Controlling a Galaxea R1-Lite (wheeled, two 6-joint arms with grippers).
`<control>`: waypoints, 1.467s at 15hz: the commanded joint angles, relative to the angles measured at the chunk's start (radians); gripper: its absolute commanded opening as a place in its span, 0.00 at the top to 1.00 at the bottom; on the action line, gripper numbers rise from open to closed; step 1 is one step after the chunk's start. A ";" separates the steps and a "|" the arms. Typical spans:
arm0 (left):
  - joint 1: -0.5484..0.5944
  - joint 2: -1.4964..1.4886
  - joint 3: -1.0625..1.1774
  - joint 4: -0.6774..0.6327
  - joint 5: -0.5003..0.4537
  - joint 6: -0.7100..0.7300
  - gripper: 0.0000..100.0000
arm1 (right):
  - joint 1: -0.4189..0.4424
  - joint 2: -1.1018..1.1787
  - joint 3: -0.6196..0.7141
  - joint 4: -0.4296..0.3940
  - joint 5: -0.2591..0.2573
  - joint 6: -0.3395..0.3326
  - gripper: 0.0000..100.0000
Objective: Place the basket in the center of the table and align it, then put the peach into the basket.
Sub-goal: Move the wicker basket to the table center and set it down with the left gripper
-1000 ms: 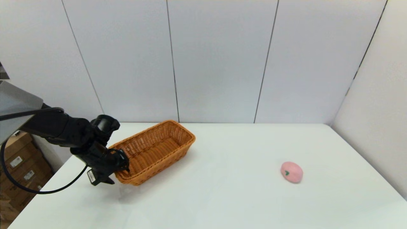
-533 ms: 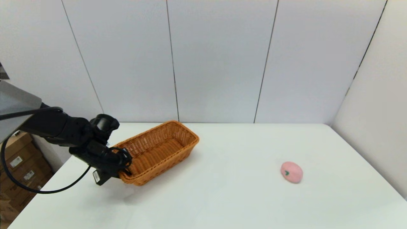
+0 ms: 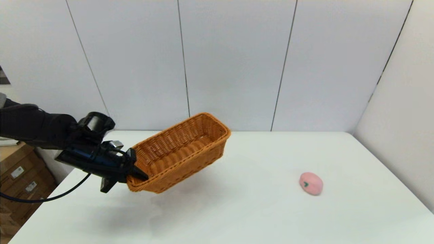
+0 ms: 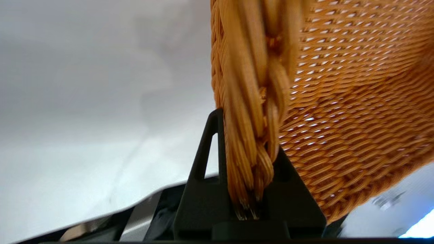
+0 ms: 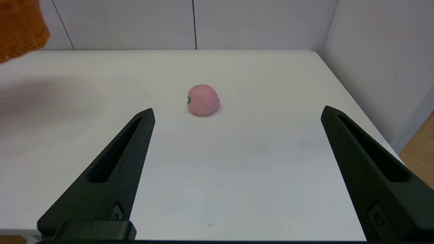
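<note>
The orange-brown wicker basket (image 3: 179,152) hangs tilted above the left part of the white table (image 3: 237,210), its far end raised. My left gripper (image 3: 137,174) is shut on the braided rim (image 4: 254,135) at the basket's near short end, one finger inside and one outside. The pink peach (image 3: 311,183) lies on the table at the right, its green leaf mark facing left; it also shows ahead of my right gripper (image 5: 237,113), which is parked off the table's near edge, open and empty. A corner of the basket (image 5: 18,27) shows in the right wrist view.
Grey wall panels (image 3: 234,64) stand behind and to the right of the table. Cardboard boxes (image 3: 20,176) sit on the floor past the table's left edge. The table's right edge (image 5: 356,101) drops to a wooden floor.
The left gripper has lifted the basket off the table and carried it up and to the right, tilting its far end higher. The peach has not moved.
</note>
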 commanded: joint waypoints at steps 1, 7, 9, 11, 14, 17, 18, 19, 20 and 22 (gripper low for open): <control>-0.183 -0.033 -0.013 0.096 0.146 0.147 1.00 | 0.000 -0.001 0.000 0.000 0.000 0.000 0.00; -0.416 0.044 -0.157 0.151 0.261 0.151 1.00 | 0.000 -0.001 0.000 0.000 0.000 0.000 0.00; -0.450 0.090 -0.188 0.177 0.261 0.151 1.00 | 0.000 -0.001 0.000 0.000 0.000 0.000 0.00; -0.450 0.113 -0.188 0.179 0.261 0.148 1.00 | 0.000 -0.001 0.000 0.002 0.000 -0.001 0.00; -0.428 0.143 -0.186 0.175 0.262 0.145 1.00 | 0.000 -0.001 0.000 0.002 0.000 -0.003 0.00; -0.401 0.153 -0.186 0.172 0.265 0.145 1.00 | 0.000 -0.001 0.000 0.002 0.000 -0.003 0.00; -0.396 0.157 -0.186 0.171 0.267 0.145 1.00 | 0.000 0.000 0.000 0.002 0.000 -0.003 0.00; -0.393 0.160 -0.186 0.171 0.267 0.145 1.00 | 0.000 0.000 0.000 0.002 0.000 -0.003 0.00; -0.387 0.165 -0.186 0.171 0.265 0.145 0.00 | 0.000 0.000 -0.001 0.002 0.000 -0.003 0.00; -0.385 0.166 -0.186 0.171 0.265 0.144 0.00 | 0.000 0.000 -0.001 0.003 0.000 -0.003 0.00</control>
